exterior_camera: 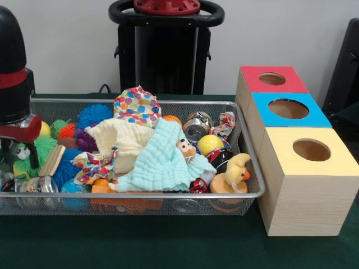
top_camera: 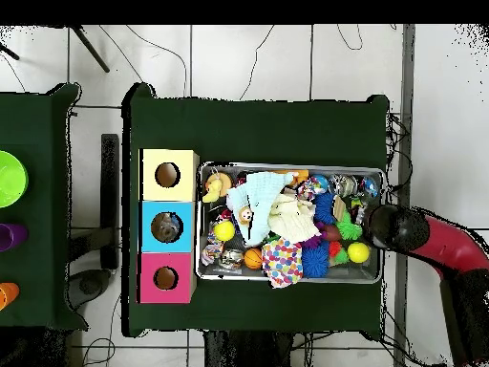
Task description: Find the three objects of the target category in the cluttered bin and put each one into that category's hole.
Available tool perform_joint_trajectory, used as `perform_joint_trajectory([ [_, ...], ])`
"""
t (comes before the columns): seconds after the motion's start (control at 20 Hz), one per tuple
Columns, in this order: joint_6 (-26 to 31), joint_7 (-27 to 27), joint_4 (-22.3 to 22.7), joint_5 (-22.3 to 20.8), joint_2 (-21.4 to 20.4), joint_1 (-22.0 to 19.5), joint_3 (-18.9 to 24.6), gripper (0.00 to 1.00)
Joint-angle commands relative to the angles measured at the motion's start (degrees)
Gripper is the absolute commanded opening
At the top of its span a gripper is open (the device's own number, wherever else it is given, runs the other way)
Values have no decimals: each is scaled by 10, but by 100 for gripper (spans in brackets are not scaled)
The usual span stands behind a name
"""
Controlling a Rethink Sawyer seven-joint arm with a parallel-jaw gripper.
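Note:
The wire mesh bin (exterior_camera: 140, 196) is piled with toys, cloths and cans; in the overhead view its rim (top_camera: 287, 165) shows left of the arm. One wrinkly see-through plastic piece (exterior_camera: 33, 185) with silvery glints lies at the bin's near left corner, also seen from above (top_camera: 365, 184). Other such pieces are hidden under the clutter. My gripper (exterior_camera: 12, 154) hangs low over the bin's left end, just behind that piece; the arm's head (top_camera: 396, 229) covers it from above. The blue-topped box's hole (exterior_camera: 288, 108) is the middle one (top_camera: 167, 227).
A red-topped box (exterior_camera: 272, 79) and a yellow-topped box (exterior_camera: 311, 150) flank the blue one, right of the bin. A mint cloth (exterior_camera: 165, 159), a cream cloth (exterior_camera: 126, 140), a dotted cloth (exterior_camera: 137, 106), cans (exterior_camera: 196, 128), spiky balls (exterior_camera: 92, 115) and a duck toy (exterior_camera: 236, 171) fill the bin.

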Motion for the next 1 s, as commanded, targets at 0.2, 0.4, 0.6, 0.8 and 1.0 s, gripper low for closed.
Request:
perform_joint_trajectory([
  [0.2, 57, -49, 13, 19, -21, 6, 39, 100],
  [0.4, 52, -45, 14, 24, -21, 4, 40, 100],
  [0.6, 44, -40, 16, 30, -18, 3, 44, 100],
  [0.8, 33, -30, 17, 34, -15, 5, 43, 100],
  [1.0, 32, -28, 9, 37, -11, 10, 44, 100],
])
